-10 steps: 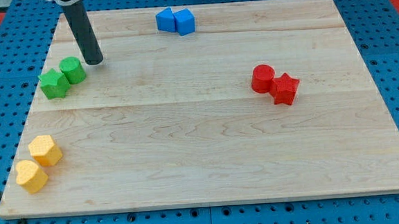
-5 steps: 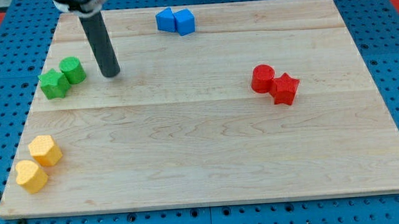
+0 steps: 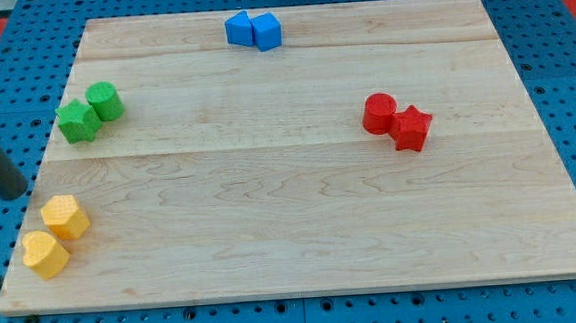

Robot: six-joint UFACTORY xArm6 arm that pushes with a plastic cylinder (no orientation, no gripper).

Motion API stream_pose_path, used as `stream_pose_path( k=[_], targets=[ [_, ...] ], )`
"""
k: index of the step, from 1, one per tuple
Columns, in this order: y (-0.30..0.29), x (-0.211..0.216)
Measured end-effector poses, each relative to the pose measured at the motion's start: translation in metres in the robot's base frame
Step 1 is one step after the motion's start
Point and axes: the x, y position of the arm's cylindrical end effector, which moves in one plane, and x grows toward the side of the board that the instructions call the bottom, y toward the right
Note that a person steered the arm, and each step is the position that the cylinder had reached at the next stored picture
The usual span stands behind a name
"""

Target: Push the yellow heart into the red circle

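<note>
Two yellow blocks sit at the board's lower left. The upper one [image 3: 66, 216] looks six-sided; the lower one [image 3: 45, 253] seems to be the heart, though its shape is not sharp. The red circle [image 3: 379, 112] lies at the view's right, touching a red star [image 3: 412, 129] on its lower right. My tip [image 3: 11, 193] is just off the board's left edge, over the blue pegboard. It is up and to the left of the yellow blocks and touches neither.
A green circle [image 3: 105, 100] and a green star [image 3: 78, 121] touch at the upper left. Two blue blocks [image 3: 253, 30] touch at the top middle. The wooden board [image 3: 292, 221] lies on a blue pegboard.
My rod has swung from beside the green circle down and to the view's left, past the board's left edge. No block has moved.
</note>
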Motion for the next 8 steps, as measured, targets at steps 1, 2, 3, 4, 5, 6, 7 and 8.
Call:
stream_pose_path(
  k=[1,2,3,4,5,6,7,8],
  targets=[
    [0.007,0.072],
    [0.010,0.092],
    [0.060,0.088],
    [0.082,0.061],
    [0.088,0.033],
    [0.105,0.010],
    [0.127,0.001],
    [0.190,-0.008]
  ],
)
